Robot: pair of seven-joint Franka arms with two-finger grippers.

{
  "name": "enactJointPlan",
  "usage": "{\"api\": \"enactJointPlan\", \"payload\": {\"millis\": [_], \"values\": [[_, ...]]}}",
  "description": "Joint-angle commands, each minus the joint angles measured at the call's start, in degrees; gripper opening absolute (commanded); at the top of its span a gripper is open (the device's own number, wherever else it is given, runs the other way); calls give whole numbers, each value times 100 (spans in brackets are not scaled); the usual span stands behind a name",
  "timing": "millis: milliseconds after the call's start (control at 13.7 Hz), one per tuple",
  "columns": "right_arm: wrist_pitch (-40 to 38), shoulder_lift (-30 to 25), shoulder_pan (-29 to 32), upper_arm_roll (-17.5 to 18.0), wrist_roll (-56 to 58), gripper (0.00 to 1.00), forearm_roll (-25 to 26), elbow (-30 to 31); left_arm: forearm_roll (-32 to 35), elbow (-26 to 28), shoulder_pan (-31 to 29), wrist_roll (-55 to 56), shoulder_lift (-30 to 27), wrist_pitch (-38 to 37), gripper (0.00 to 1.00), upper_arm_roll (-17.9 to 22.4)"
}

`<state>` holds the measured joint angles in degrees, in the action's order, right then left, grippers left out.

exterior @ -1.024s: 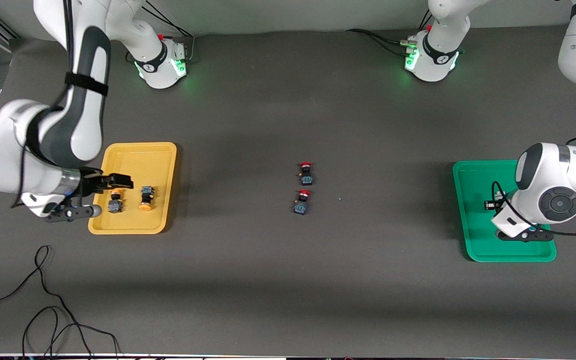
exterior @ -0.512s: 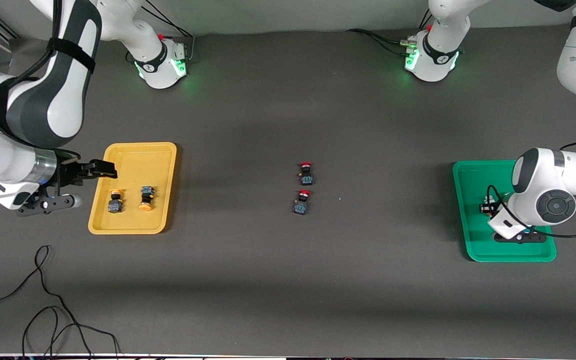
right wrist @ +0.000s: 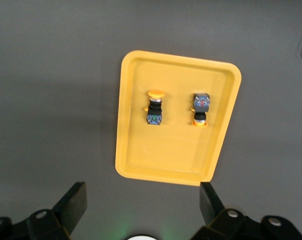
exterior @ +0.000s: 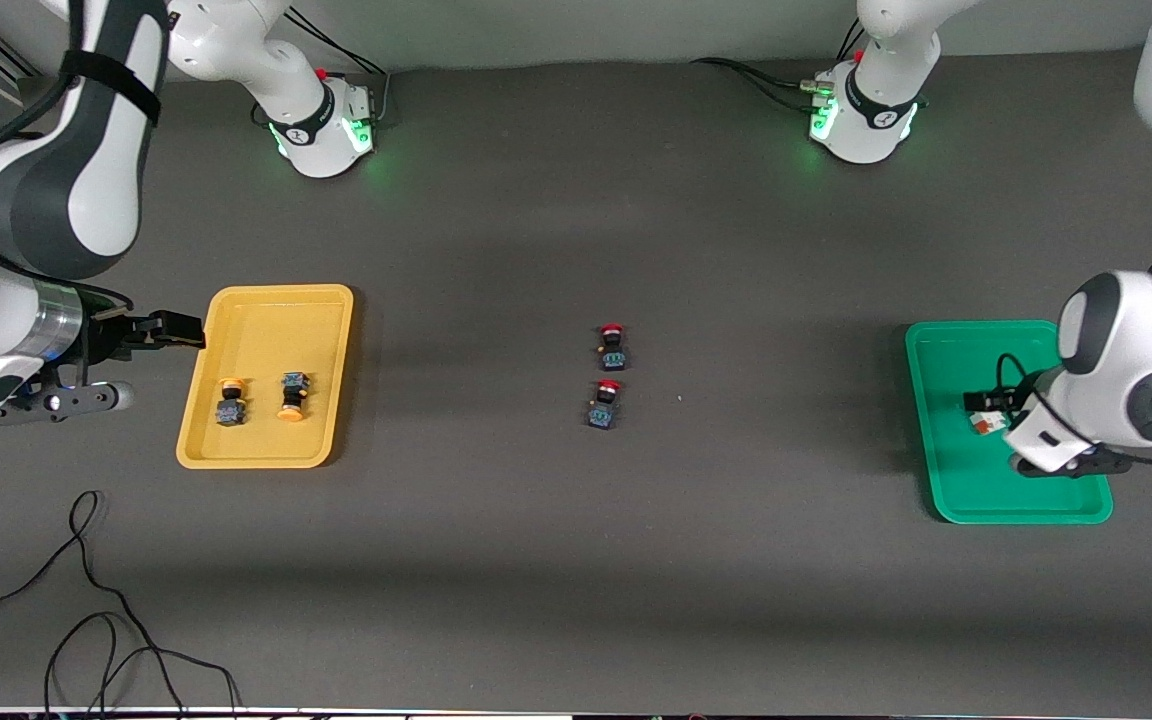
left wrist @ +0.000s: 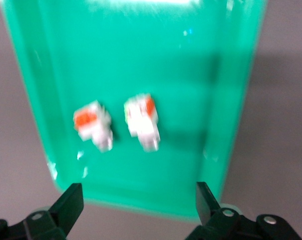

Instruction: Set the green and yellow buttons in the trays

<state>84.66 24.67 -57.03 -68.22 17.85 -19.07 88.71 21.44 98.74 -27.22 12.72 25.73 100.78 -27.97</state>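
Hovering wide-open: left tool (left wrist: 135,210) over green tray (left wrist: 241,100), right tool (right wrist: 140,210) beside yellow tray (right wrist: 128,125).

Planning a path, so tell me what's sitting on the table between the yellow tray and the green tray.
In the front view, two red-capped buttons lie between the yellow tray and green tray, one nearer the camera than the other; otherwise bare table.

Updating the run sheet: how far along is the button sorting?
Looks done. Two yellow-capped buttons lie in the yellow tray; two white switches lie in the green tray. Left gripper is open over the green tray, right gripper open beside the yellow tray, both empty. Two red-capped buttons sit mid-table, not to be sorted.
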Motion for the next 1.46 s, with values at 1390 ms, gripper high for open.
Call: {"api": "enactJointPlan", "payload": {"millis": [1390], "values": [[50,-2458,6179,7173,-1618,100,2011,261,-1037,-2570,986,-323,-1044,-3362,96,-362]]}}
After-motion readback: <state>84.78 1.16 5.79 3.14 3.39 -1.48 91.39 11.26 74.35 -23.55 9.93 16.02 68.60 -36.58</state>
